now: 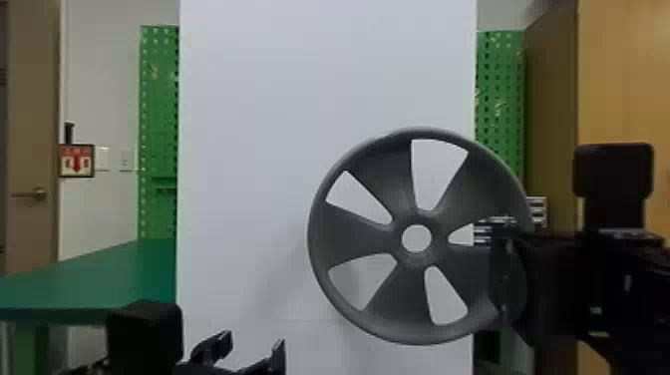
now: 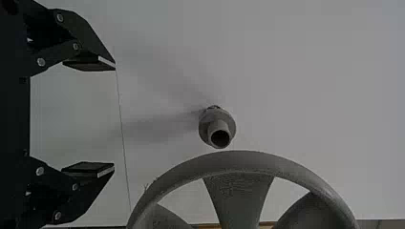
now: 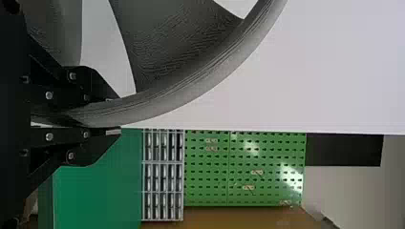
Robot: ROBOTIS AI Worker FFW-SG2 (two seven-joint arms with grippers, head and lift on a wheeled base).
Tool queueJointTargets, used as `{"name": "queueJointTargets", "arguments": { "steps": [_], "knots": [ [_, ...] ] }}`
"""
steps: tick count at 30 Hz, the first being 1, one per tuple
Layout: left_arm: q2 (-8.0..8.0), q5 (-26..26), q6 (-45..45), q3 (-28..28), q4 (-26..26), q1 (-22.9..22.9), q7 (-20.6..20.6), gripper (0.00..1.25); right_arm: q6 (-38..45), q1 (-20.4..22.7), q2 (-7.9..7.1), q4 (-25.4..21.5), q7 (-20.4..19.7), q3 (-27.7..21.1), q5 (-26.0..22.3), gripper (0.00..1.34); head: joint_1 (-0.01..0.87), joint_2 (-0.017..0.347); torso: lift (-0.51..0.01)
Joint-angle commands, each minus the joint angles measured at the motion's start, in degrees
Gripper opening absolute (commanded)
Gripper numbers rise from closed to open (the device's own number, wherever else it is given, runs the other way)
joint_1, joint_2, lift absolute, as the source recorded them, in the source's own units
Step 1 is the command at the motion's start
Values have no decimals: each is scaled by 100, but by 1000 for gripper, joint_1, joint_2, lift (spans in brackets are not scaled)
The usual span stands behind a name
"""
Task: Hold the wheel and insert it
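The dark grey, round, rigid wheel (image 1: 366, 234), with 5 broad spokes, 5 openings and a round hole in its hub, stands upright in front of the smooth, flat white panel (image 1: 249, 124). The black, 2-fingered right gripper (image 1: 508, 279) is clamped on the wheel's rim, at the wheel's right side in the head view; in the right wrist view, 1 finger lies on each side of the rim. The black, 2-fingered left gripper (image 1: 253, 345) is at the bottom of the head view, its fingers spread wide with a bare gap between them. In the left wrist view, a grey, round, stepped peg (image 2: 217, 126) with a hollow end juts from the panel, and the wheel is off it, the rim showing near the peg. A flat green table (image 1: 99, 279) stands at the head view's left.
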Motion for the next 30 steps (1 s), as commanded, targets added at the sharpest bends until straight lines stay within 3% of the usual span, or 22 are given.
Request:
{"name": "queueJointTargets", "arguments": {
  "steps": [1,12,30],
  "knots": [
    [0,0,8,-4,0,-2,0,753,5,-12,18,14,-29,45,24,153,0,54,-485],
    [0,0,8,-4,0,-2,0,753,-162,-143,273,357,-240,265,-29,153,0,54,-485],
    [0,-9,8,-39,9,-28,17,753,-355,-319,278,779,-258,652,33,153,0,54,-485]
  ]
}}
